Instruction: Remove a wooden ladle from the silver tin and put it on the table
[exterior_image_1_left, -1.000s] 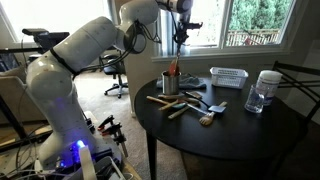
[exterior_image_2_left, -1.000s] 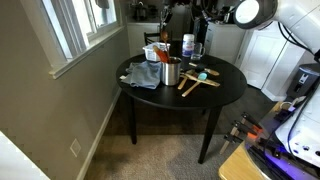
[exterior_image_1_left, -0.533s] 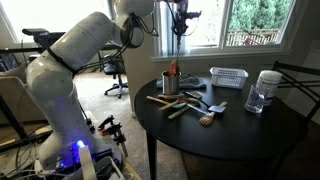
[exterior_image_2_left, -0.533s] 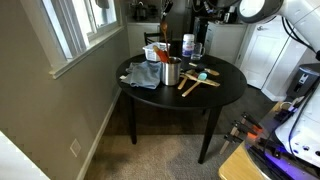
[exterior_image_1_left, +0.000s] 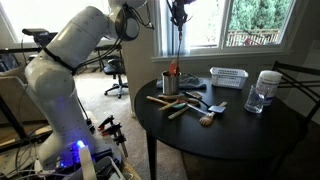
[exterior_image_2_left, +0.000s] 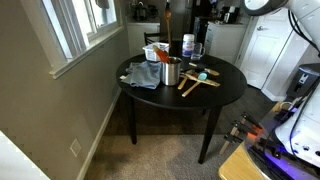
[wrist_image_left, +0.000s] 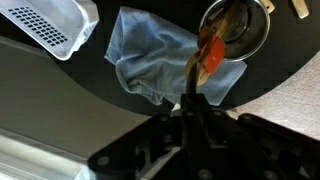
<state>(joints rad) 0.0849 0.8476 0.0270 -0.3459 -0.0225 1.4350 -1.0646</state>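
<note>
Wooden ladle (exterior_image_1_left: 178, 45) dangles straight down from the gripper (exterior_image_1_left: 178, 20), jaws pinching its bowl end, held high so it clears the silver tin (exterior_image_1_left: 170, 84) below, I'd guess.

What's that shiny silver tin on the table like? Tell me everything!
The silver tin is a small, shiny metal cylinder with an open round top. It stands upright on the dark table, toward one side. Utensils, one with orange on it, stick out of it. A crumpled blue cloth lies right beside it; whether they touch is unclear. The wooden ladle hangs above it.
</note>
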